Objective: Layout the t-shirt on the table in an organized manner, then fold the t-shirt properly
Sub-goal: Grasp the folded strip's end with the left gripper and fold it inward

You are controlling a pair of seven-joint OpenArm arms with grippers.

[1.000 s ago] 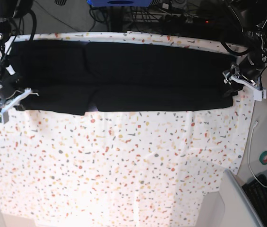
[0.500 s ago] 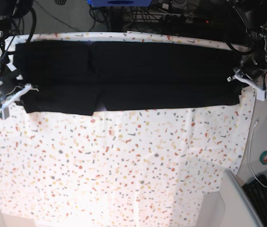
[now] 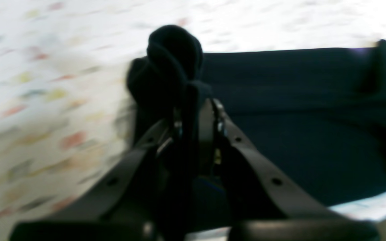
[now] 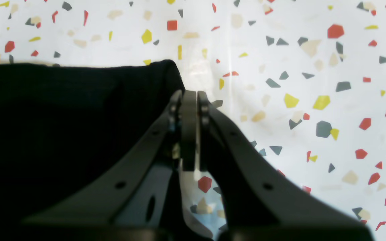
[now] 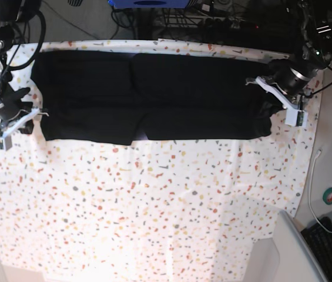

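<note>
Black t-shirt [image 5: 148, 97] stretched as a long dark band across the far part of the table [image 5: 154, 200], folded lengthwise with a crease running along the middle and a small notch in the near hem left of centre. Near half of the speckled white cloth bare. Left gripper [image 5: 273, 101] at the band's end on the base view's right, jaws pinched narrow on the t-shirt; in the left wrist view [image 3: 194, 110] a bunched knot of black fabric [image 3: 174, 63] standing up out of the fingertips, cloth trailing away flat to the right, whole picture blurred. That end of the shirt rumpled and pulled inward from the table's edge, leaving speckled cloth showing beside it. Right gripper [image 5: 23, 119] at the opposite end, on the base view's left, just at the shirt's corner. In the right wrist view [image 4: 189, 100] jaws pressed together, tips right beside the corner of the black cloth [image 4: 79, 117], which fills the left of that picture; speckled surface [image 4: 297, 83] to the right. Cannot tell whether any fabric is caught between those tips: the visible gap shows only pale cloth below. Grey side surface [image 5: 298, 249] at the near right corner, a keyboard [image 5: 330, 249] beyond it off the table.
</note>
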